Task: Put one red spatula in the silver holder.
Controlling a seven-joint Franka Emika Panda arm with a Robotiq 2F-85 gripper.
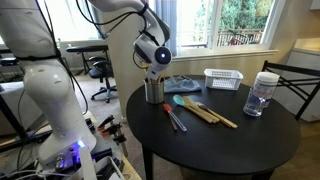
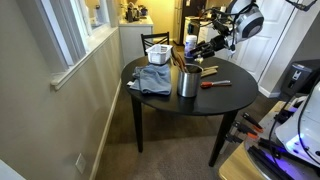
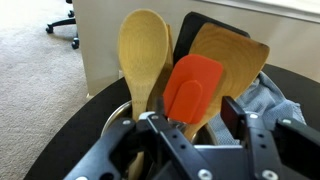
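The silver holder (image 1: 153,92) stands at the table's edge and also shows in the other exterior view (image 2: 188,84). In the wrist view its rim (image 3: 121,110) holds a wooden spoon (image 3: 143,55), a wooden spatula (image 3: 232,55), a black utensil and a red spatula (image 3: 192,86), all head up. My gripper (image 3: 190,113) is open, with one finger on each side of the red spatula's head. In one exterior view the gripper (image 1: 155,74) (image 2: 198,52) hangs right over the holder, in the other up to its right. Another red spatula (image 2: 215,84) lies flat on the table beside the holder.
On the round black table (image 1: 230,150) lie a teal-headed spatula (image 1: 181,100) and light-wood spatulas (image 1: 212,114). A white slatted basket (image 1: 224,78), a clear jar with a white lid (image 1: 260,95) and a blue-grey cloth (image 2: 152,79) sit nearby. A chair (image 1: 295,80) stands by the table.
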